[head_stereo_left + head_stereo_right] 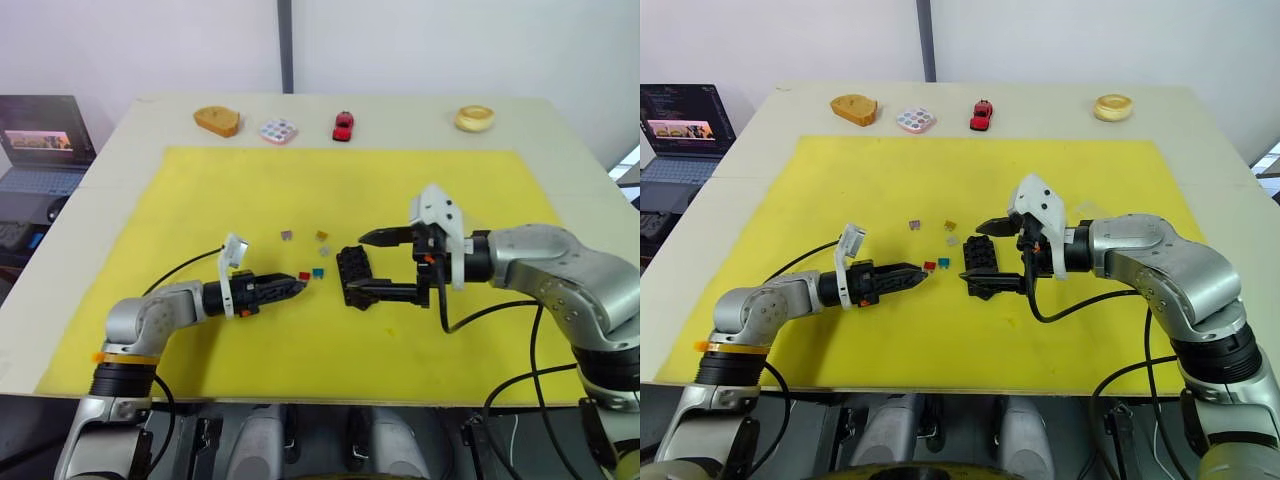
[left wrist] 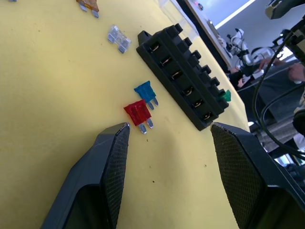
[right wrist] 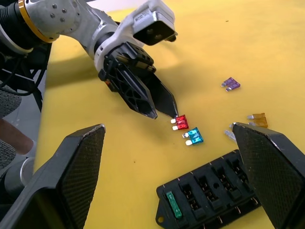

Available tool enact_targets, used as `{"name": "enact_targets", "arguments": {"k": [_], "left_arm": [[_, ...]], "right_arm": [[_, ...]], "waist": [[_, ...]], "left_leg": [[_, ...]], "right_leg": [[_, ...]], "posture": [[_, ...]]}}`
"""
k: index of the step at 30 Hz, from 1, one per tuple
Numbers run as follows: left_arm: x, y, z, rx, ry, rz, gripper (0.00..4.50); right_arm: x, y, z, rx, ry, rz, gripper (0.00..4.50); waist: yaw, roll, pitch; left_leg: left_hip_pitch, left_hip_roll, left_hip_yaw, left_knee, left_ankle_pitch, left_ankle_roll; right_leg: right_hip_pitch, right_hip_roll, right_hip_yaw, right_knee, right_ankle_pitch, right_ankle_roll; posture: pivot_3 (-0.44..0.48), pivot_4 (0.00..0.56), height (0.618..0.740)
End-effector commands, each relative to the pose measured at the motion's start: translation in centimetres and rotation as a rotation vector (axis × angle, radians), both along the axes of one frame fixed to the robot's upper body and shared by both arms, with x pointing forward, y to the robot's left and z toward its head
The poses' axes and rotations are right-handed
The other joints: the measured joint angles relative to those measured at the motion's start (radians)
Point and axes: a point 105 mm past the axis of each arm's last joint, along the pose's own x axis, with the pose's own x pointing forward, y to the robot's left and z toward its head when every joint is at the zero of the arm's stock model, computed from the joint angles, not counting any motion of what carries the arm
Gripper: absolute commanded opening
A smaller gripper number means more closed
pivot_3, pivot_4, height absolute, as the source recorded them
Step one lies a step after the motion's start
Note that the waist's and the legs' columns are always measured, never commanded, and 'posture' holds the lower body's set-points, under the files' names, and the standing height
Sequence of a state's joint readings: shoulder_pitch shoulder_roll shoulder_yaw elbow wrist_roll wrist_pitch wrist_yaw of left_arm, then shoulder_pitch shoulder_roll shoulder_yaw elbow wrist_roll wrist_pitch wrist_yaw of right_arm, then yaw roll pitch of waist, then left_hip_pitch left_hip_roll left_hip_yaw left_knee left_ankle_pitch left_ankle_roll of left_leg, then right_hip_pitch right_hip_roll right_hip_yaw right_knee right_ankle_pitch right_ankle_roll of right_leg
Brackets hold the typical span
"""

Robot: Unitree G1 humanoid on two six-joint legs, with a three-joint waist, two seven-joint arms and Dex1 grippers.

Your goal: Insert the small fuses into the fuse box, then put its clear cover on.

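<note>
My left claw [image 1: 300, 286] lies low over the yellow mat [image 1: 200, 200], fingers wide apart and empty, tips right at the red fuse [image 1: 304, 276]; from my right wrist, one tip looks to be touching it. The teal fuse [image 1: 318, 272] sits just beside the red one, between it and the fuse box [image 1: 351, 270].

The box lies flat on the mat near its middle, slots up. My right claw [image 1: 367, 262] is spread wide above it; neither finger [image 1: 385, 236] touches the box. It grips nothing.

The green fuse [image 3: 173, 205] stands in a slot at one end of the box; the other slots I can see are open.

The rest lie loose on the mat beyond the red and teal pair: grey fuse [image 1: 324, 251] nearest the box, tan fuse [image 1: 322, 236] just past it, purple fuse [image 1: 287, 236] further to my left.

Along the table's far edge: a red car [image 1: 343, 126], a dotted palette [image 1: 277, 131]
</note>
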State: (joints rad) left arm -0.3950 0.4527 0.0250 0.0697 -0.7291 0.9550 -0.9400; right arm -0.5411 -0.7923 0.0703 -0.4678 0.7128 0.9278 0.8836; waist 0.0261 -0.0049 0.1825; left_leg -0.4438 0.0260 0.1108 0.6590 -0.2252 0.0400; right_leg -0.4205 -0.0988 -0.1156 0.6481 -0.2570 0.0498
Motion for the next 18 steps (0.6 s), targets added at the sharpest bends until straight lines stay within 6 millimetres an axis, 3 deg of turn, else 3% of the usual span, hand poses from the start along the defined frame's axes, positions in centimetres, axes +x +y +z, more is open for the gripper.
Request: {"name": "enact_targets", "arguments": {"k": [1,4,5,7,11,18], "left_arm": [[0.2,-0.4,-1.3,0.060,0.018,0.001,2.86],[0.1,-0.8,-1.7,0.062,0.026,-0.015,2.86],[0.2,-0.9,-1.7,0.059,0.026,-0.012,2.62],[0.4,-1.0,-1.6,0.048,0.029,-0.003,1.93],[0.6,-0.7,-2.0,0.042,0.047,0.021,0.02],[0.2,-0.3,-2.0,0.023,0.064,0.042,0.02]], "right_arm": [[-0.1,0.1,1.1,0.016,-0.048,0.000,4.50],[-0.1,0.0,1.0,0.018,-0.049,-0.009,4.50],[0.0,0.0,1.0,0.018,-0.050,-0.013,4.50],[0.0,0.0,1.0,0.019,-0.051,-0.019,4.50],[0.0,-0.1,1.0,0.017,-0.051,-0.027,4.50],[-0.1,-0.2,0.7,0.012,-0.040,-0.029,4.50]], "waist": [[0.007,0.000,0.000],[0.014,0.000,0.000],[0.014,0.000,0.000],[0.014,0.000,0.000],[0.014,0.001,0.000],[0.010,0.001,-0.001]], "left_leg": [[0.000,0.000,0.000,0.000,0.000,0.000],[0.000,0.000,0.000,0.000,0.000,0.000],[0.000,0.000,0.000,0.000,0.000,0.000],[0.000,0.000,0.000,0.000,0.000,0.000],[0.000,0.000,0.000,0.000,0.000,0.001],[0.000,0.000,0.000,0.000,0.000,0.001]], "right_leg": [[0.000,0.000,0.000,0.000,0.000,0.000],[0.000,0.000,0.000,-0.001,0.000,0.000],[0.000,0.000,0.000,-0.001,0.000,0.000],[0.000,0.000,0.000,-0.001,0.000,0.000],[0.000,0.000,0.000,-0.001,0.000,0.000],[0.000,0.000,0.000,-0.001,0.000,0.000]], "posture": [[0.000,0.150,0.740],[0.000,0.150,0.740],[0.000,0.150,0.740],[0.000,0.150,0.740],[0.000,0.150,0.740],[0.000,0.150,0.740]]}}
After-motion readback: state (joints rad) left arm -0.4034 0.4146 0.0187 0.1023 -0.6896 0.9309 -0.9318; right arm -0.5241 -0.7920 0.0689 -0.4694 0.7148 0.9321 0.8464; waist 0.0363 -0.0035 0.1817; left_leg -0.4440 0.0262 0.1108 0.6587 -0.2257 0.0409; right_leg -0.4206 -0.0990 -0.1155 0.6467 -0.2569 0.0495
